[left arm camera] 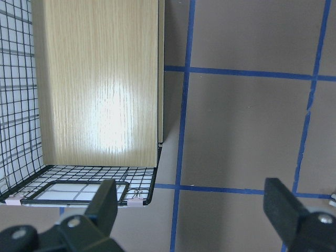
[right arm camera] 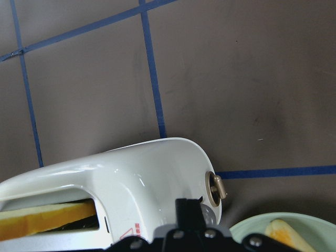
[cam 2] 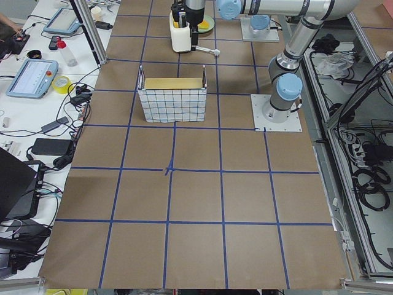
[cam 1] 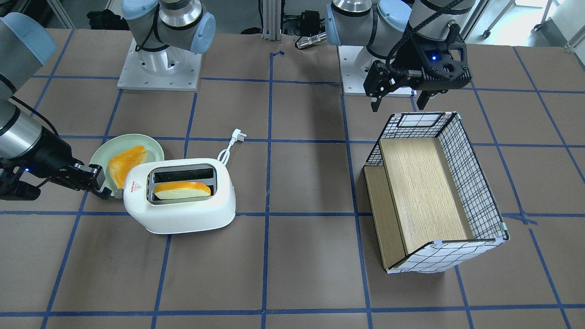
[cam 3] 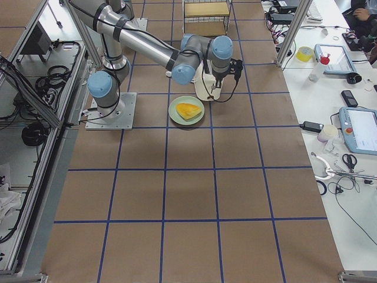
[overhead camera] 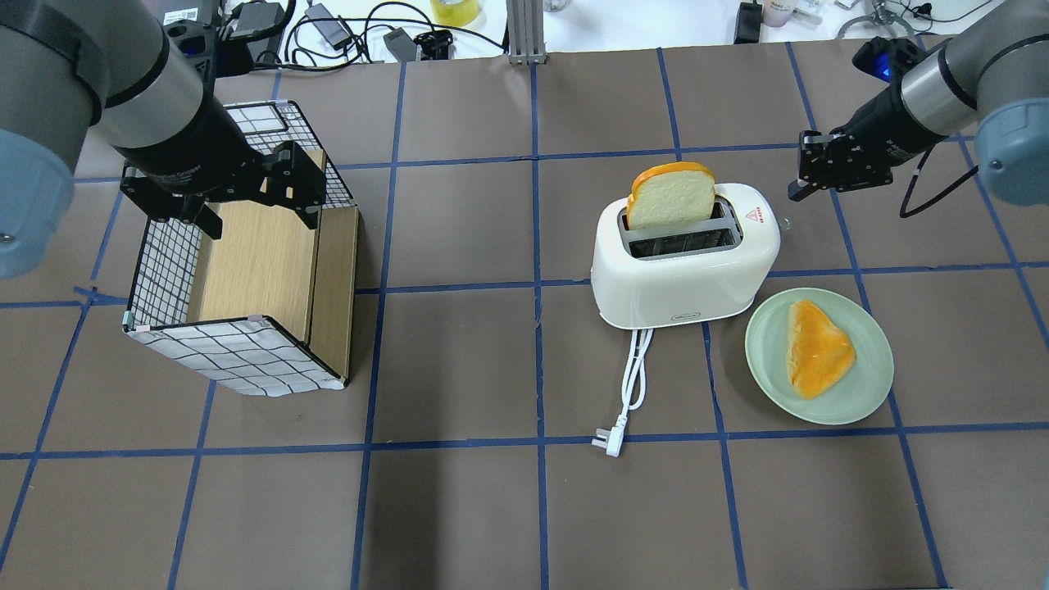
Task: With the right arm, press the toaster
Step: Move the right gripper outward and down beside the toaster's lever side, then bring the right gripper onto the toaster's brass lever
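The white toaster [overhead camera: 684, 254] stands right of the table's middle, with a bread slice [overhead camera: 670, 195] standing high in its far slot. It also shows in the front view [cam 1: 180, 196] and in the right wrist view [right arm camera: 131, 178], where its silver knob [right arm camera: 216, 190] is visible. My right gripper [overhead camera: 799, 187] is shut and empty, with its tip well above the table at the toaster's end by the red triangle sticker; it also shows in the front view [cam 1: 103, 185]. I cannot tell whether it touches the toaster. My left gripper [overhead camera: 258, 215] is open and empty above the wire basket.
A green plate [overhead camera: 852, 393] with a toasted slice [overhead camera: 815, 348] lies just beside the toaster. The toaster's white cord and plug [overhead camera: 627, 393] trail toward the robot. A wire basket with a wooden insert [overhead camera: 238, 270] stands on the left.
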`<state>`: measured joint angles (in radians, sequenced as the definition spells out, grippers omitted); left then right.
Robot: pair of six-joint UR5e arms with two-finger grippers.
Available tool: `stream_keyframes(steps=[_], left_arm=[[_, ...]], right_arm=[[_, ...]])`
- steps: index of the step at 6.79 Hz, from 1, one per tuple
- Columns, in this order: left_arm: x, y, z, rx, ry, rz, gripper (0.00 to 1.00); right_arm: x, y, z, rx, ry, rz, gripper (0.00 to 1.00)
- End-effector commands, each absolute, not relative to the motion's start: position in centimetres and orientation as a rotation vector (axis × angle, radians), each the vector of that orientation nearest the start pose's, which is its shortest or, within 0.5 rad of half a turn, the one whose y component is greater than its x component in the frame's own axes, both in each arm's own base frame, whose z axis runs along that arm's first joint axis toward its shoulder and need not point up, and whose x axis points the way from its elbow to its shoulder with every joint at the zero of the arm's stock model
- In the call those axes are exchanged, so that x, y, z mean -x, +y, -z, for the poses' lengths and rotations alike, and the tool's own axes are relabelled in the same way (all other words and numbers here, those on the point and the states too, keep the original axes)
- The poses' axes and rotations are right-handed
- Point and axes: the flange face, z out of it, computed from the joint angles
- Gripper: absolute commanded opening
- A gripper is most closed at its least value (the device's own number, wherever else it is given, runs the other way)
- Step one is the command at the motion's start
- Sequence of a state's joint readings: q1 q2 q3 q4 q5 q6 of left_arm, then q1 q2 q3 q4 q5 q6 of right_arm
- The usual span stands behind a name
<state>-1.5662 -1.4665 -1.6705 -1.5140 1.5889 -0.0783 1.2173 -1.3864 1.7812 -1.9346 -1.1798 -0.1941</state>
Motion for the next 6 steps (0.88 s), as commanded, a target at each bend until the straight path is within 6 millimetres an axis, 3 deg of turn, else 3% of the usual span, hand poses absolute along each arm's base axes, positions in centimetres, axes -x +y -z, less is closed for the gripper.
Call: stream_keyframes(steps=[1, 2, 6], left_arm=[[12.9, -45.4, -49.4, 0.13, 3.121, 0.094, 1.0], [12.9, -45.4, -49.4, 0.13, 3.121, 0.097, 1.0], [12.9, -45.4, -49.4, 0.13, 3.121, 0.097, 1.0]], right_arm=[[5.2, -56.5, -32.1, -0.242, 2.62, 0.13, 0.0], [7.2, -56.2, -31.3, -0.275, 2.559, 0.125, 0.0], [6.5, -55.5, -29.7, -0.263, 2.471, 0.125, 0.0]])
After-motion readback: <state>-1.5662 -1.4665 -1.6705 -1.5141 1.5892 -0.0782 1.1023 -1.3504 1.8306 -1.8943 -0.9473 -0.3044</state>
